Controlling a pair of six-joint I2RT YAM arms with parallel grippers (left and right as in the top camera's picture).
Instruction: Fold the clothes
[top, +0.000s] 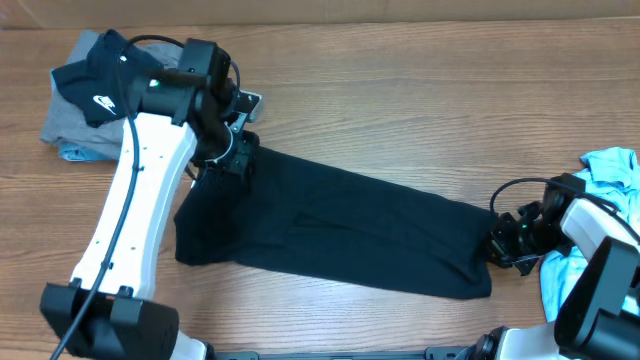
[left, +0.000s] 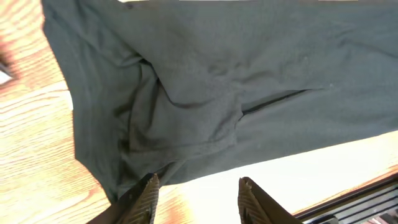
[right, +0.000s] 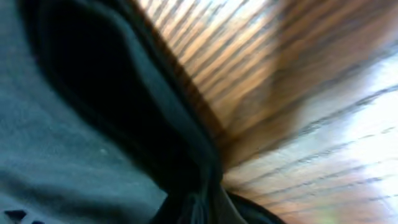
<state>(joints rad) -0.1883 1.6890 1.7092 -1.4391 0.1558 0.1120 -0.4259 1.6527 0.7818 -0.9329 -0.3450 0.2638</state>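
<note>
On table (top: 400, 90): black T-shirt (top: 340, 225) lies mostly flat, running diagonally from upper left to right side.
Left gripper (top: 240, 158): over shirt's upper-left corner; fingers (left: 146, 194) spread apart, nothing held, cloth well below both tips.
Right gripper (top: 497, 245): at shirt's right edge, clamped on hem; wrist view blurred.
Far-left pile (top: 70, 125): grey and black garments.
Far right: light blue cloth (top: 612, 168).

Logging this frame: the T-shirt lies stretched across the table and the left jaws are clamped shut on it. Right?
No: the left wrist view shows the left gripper with jaws open above the T-shirt, which does lie stretched across the table.
</note>
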